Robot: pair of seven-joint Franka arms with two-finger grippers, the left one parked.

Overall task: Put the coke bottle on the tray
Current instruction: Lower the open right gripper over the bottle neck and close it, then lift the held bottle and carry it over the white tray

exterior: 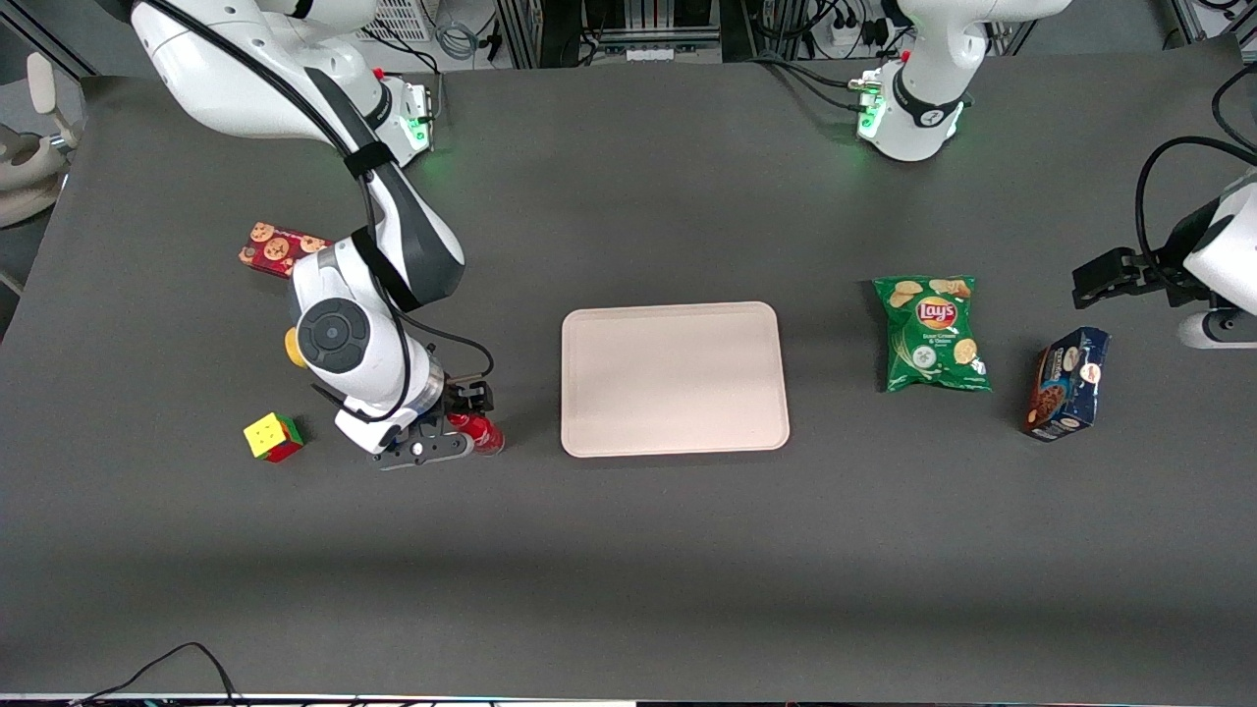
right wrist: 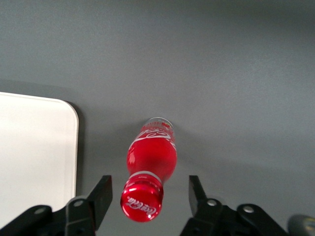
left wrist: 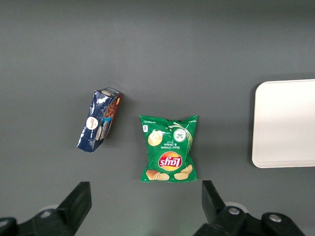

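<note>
The Coca-Cola bottle [right wrist: 150, 169] stands upright on the dark grey surface [right wrist: 221, 73], seen from above: red cap with white script, red label, clear base. The gripper [right wrist: 150, 196] hangs over it, its two black fingers [right wrist: 102, 194] spread apart on either side of the cap, not touching it. A rounded corner of the beige tray [right wrist: 37, 147] lies near the bottle, apart from it.
</note>
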